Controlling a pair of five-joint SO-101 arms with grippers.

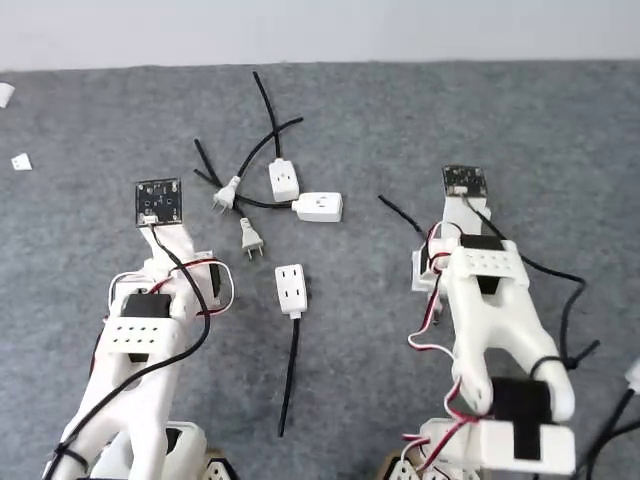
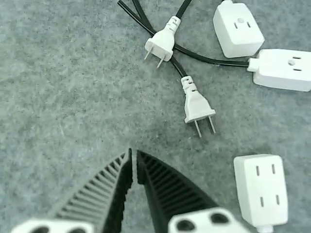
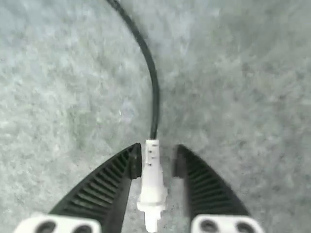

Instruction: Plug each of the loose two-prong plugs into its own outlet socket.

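Observation:
Two loose white two-prong plugs lie on the grey carpet, one (image 1: pixel 228 193) (image 2: pixel 163 41) by the tangle of black cords, the other (image 1: pixel 250 238) (image 2: pixel 198 107) nearer my left arm (image 1: pixel 150 300). Three white outlet sockets lie close by: one (image 1: pixel 284 180) (image 2: pixel 238 26), a second (image 1: pixel 320 206) (image 2: pixel 284 68), and a third (image 1: pixel 290 287) (image 2: pixel 260 187). My left gripper (image 2: pixel 134 160) is shut and empty, short of the nearer plug. My right gripper (image 3: pixel 156 155) is open around a third white plug (image 3: pixel 151 174), which touches one finger; its black cord (image 3: pixel 154 92) (image 1: pixel 400 215) runs away from it.
The third socket's black cord (image 1: pixel 290 370) trails toward the table's near edge between the arms. Small white scraps (image 1: pixel 22 161) lie at the far left. A white object (image 1: pixel 632 375) pokes in at the right edge. A pale wall (image 1: pixel 320 30) bounds the far side.

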